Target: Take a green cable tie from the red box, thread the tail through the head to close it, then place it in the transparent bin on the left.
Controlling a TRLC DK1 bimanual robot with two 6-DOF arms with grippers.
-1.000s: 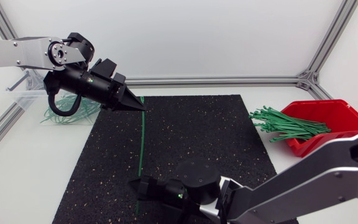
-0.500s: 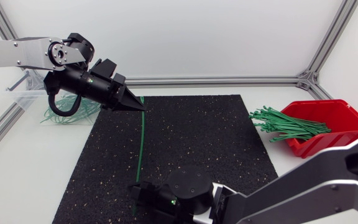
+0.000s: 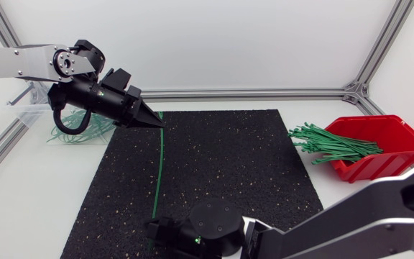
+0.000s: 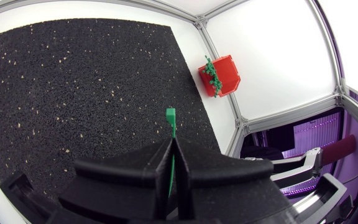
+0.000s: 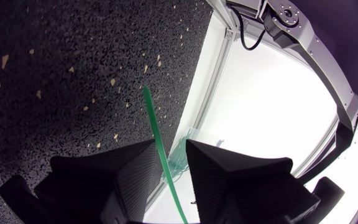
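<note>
Your left end effector (image 3: 158, 124) is clamped shut on the thin green plastic cable tie (image 3: 159, 169) just behind its head, holding it stretched out over the black speckled mat (image 3: 236, 158). Your right end effector (image 5: 168, 146) has its fingers apart around the tail, not pinching it. It looks placed to grip the tail and bend it toward the head.

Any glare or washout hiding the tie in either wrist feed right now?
Left wrist view: none; the green cable tie stands out against the black mat ahead of the left gripper. Right wrist view: the white table past the mat glares, yet the tie shows plainly in the right gripper.
</note>
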